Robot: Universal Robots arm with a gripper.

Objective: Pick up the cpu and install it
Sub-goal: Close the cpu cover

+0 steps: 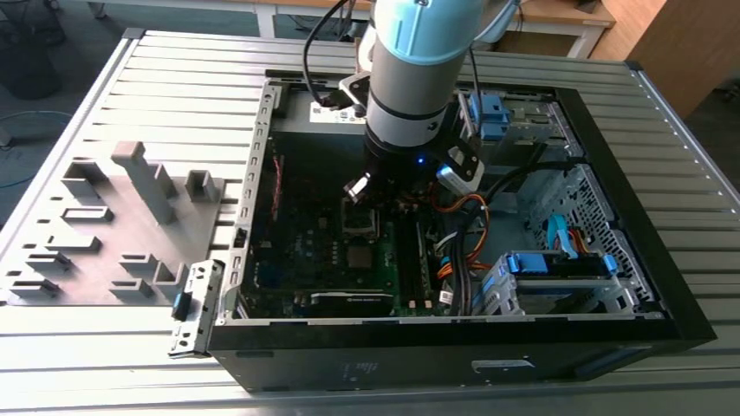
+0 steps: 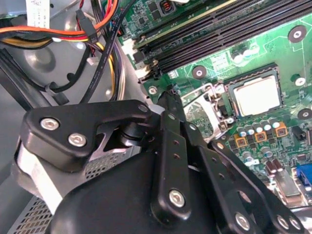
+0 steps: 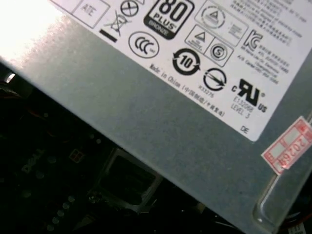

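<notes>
The cpu (image 2: 257,96) appears to be seated in its socket (image 2: 256,78) on the green motherboard (image 2: 204,58). It lies flat as a pale silvery square inside the dark frame, next to the long black memory slots (image 2: 229,34). Being square, it has no long axis to speak of, and its edges run parallel to the socket frame. The gripper (image 2: 168,97) hangs low inside the open computer case (image 1: 682,321), with its tip close above the board but apart from the chip. The folded-back metal load plate (image 2: 208,105) stands between the tip and the socket, so the cpu lies just beyond that plate from the gripper. In the exterior view the gripper (image 1: 373,206) sits off to the far side of the socket (image 1: 360,224). I can see nothing carried in it. It is clenched shut. Orange and yellow cables (image 2: 48,31) run off to one side, well clear of the socket. The first wrist view looks onto the grey power-supply box (image 3: 161,131) at the far wall of the case. A grey tray (image 1: 116,225) rests on the table at the exterior view's left, well apart from the work.
</notes>
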